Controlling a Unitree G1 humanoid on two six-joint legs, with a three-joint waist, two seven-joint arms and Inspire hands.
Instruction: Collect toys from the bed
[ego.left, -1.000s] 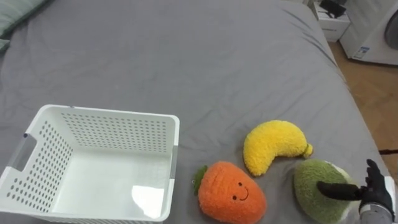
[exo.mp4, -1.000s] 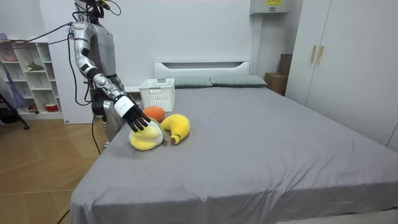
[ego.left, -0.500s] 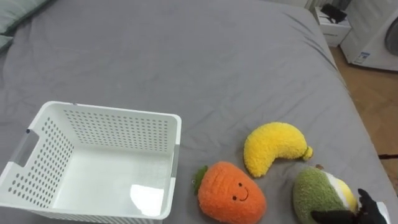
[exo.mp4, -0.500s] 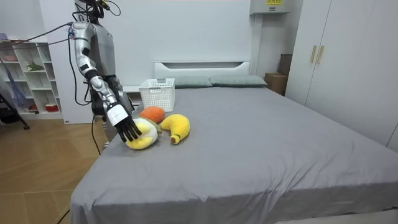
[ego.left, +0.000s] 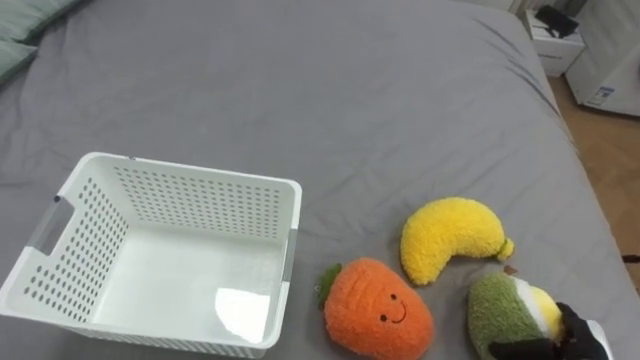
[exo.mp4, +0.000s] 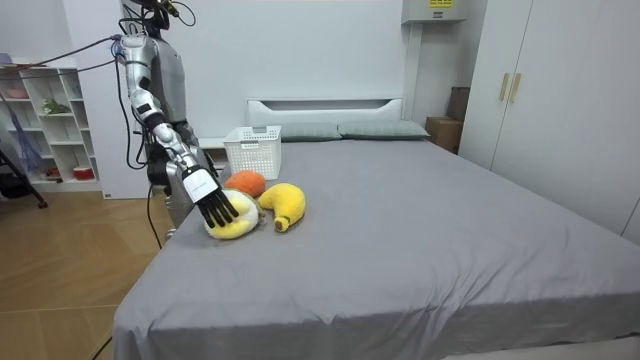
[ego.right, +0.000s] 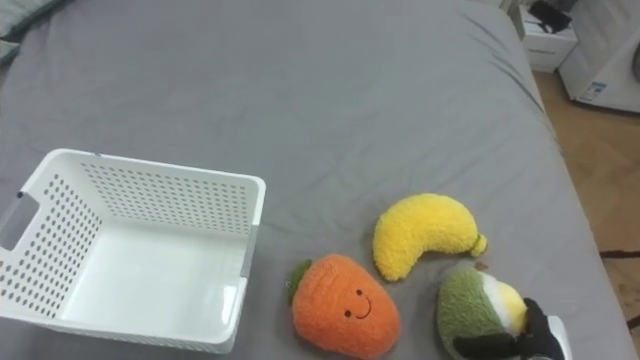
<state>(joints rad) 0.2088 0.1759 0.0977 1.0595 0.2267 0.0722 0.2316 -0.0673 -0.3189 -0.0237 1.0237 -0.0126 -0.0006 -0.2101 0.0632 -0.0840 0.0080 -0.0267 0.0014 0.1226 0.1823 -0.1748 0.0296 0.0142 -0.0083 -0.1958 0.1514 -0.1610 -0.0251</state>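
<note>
**Rt hand on the avocado plush; 3 toys on the sheet beside the basket**

Robot stands at the side of the bed (ego.left: 300, 80), at the room view's left edge of the mattress, w/ its right arm stretched down and fwd over the grey sheet. Right hand (exo.mp4: 213, 200) sits on the avocado plush (ego.left: 505, 315), the green‑and‑yellow toy nearest the bed's edge. Fingers (exo.mp4: 225, 212) are straight and splayed, laid against the toy's near side. From the head cam the dark thumb (ego.left: 515, 349) lies across the toy's lower front. They're touching it but not curled round it, so there's no closed grip as far as I can see. The toy rests on the sheet.

Banana plush (ego.left: 450, 238) lies just beyond the avocado, close to it, curved w/ its tip pointing to the robot's right. Carrot plush (ego.left: 378, 322), orange w/ a small face and green top, lies to the robot's left of both, near but apart.

White perforated basket (ego.left: 200, 172) stands upright on the sheet further to the robot's left, just beside the carrot.

Bkgd: pillows (exo.mp4: 370, 130) at the head end, wardrobe (exo.mp4: 520, 90) on the room view's right, open shelf unit (exo.mp4: 45, 120) behind the robot.
</note>
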